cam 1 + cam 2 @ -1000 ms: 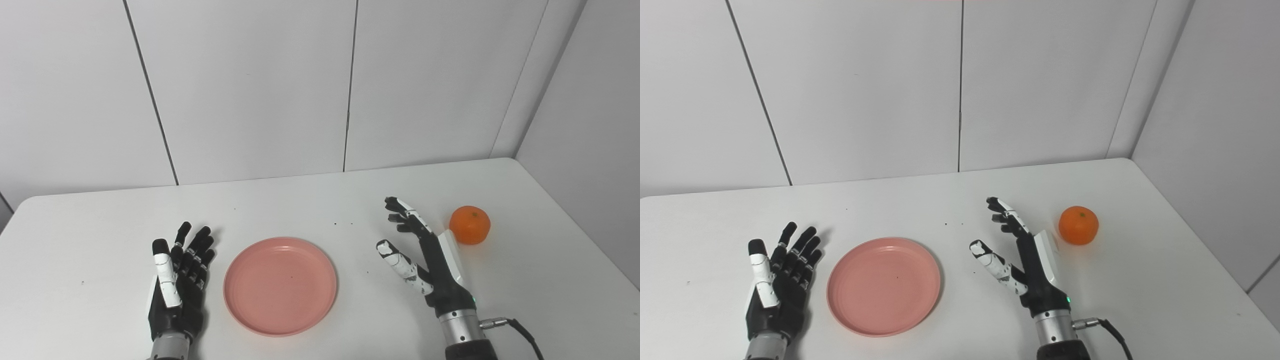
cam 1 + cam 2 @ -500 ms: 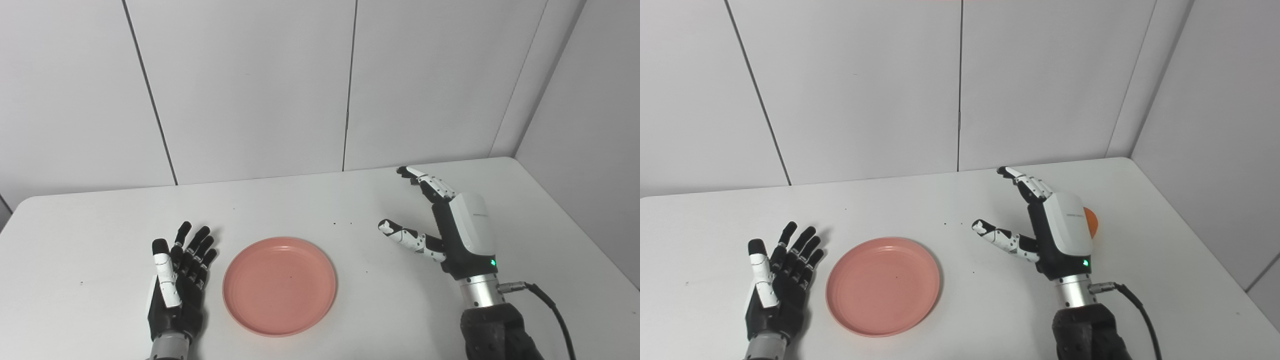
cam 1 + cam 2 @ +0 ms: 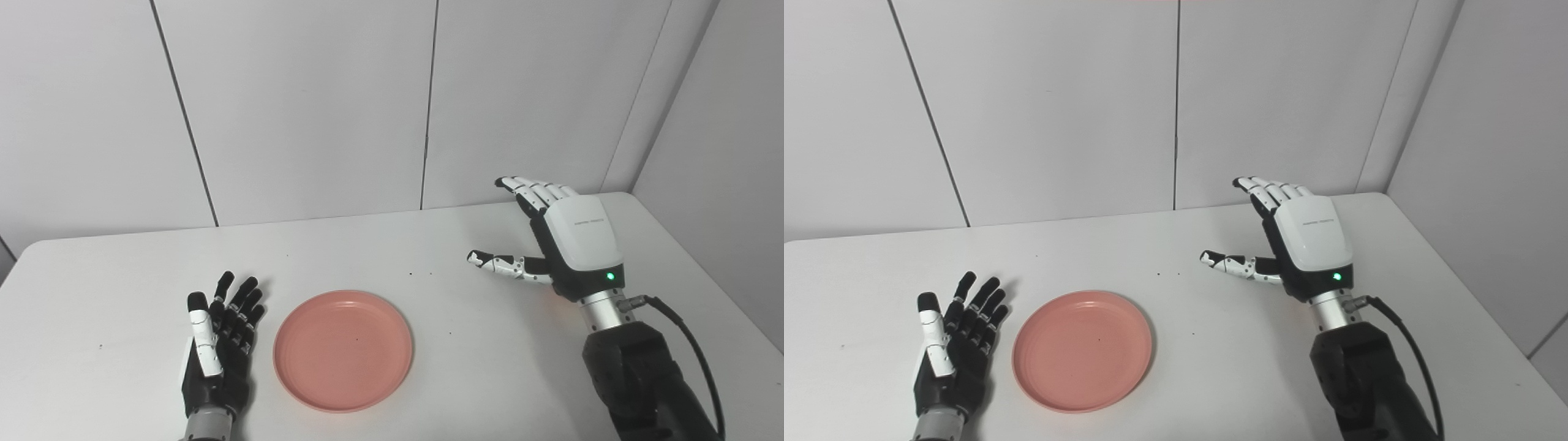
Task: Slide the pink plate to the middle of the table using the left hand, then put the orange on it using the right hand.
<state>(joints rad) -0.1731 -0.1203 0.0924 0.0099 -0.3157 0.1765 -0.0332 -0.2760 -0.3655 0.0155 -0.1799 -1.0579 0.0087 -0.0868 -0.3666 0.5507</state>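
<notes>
Left eye view: right robot hand [image 3: 566,236] raised above the white surface [image 3: 122,288], glossy white shell facing up, fingers spread wide, holding nothing. Orange hidden behind that hand. Well to its left, round smooth pink plate [image 3: 343,349] flat on the surface. Just left of the plate, left robot hand [image 3: 215,349] palm-up, fingers apart, empty.

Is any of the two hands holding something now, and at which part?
Nothing is held. The left hand lies open beside the pink plate; the right hand is raised with fingers apart, and hides the orange.
</notes>
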